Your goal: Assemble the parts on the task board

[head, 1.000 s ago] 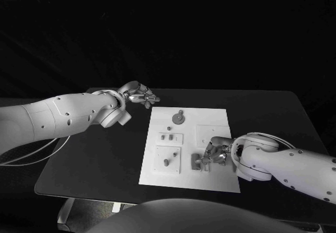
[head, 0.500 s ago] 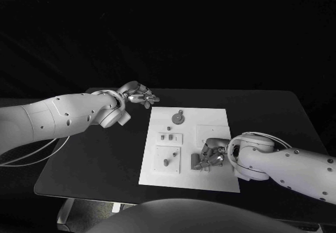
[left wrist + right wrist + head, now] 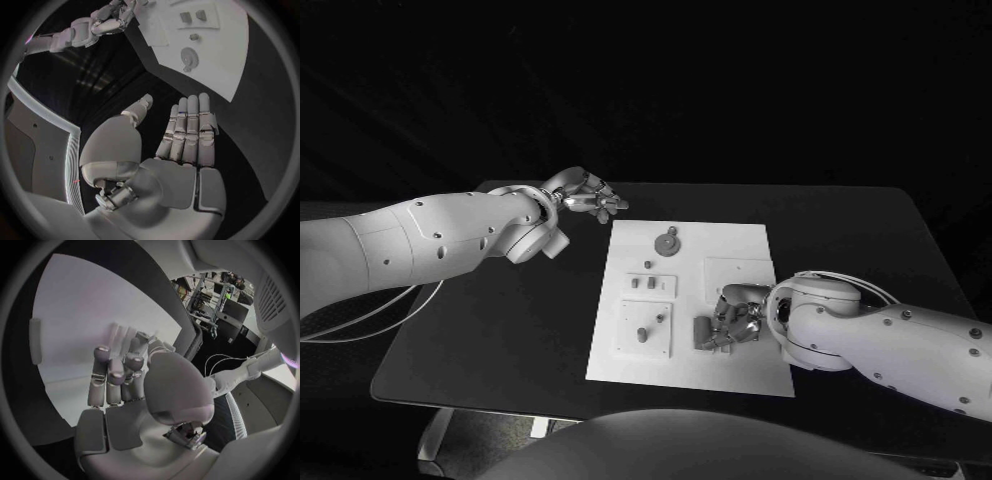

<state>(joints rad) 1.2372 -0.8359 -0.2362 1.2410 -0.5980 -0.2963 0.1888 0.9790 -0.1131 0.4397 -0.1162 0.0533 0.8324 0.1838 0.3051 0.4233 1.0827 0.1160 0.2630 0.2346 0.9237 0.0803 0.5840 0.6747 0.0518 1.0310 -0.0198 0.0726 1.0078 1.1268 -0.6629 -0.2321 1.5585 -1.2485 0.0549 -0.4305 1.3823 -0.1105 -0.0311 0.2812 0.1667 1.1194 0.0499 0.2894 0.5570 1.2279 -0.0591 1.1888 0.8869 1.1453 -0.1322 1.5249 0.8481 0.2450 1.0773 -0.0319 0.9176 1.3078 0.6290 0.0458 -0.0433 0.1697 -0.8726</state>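
Curled tighter since a second ago over the small grey part (image 3: pixel 705 337) beneath the right robot hand (image 3: pixel 733 322), seemingly only touching its edge; likely light, rigid, best pinched by its sides; left robot hand (image 3: pixel 586 195) spread, holding nothing.

no readable text, labels, brands, numbers or signs anywhere, task board (image 3: pixel 733 255) plain white and unmarked, black table (image 3: pixel 516 320) bare of lettering, white arms without legible markings
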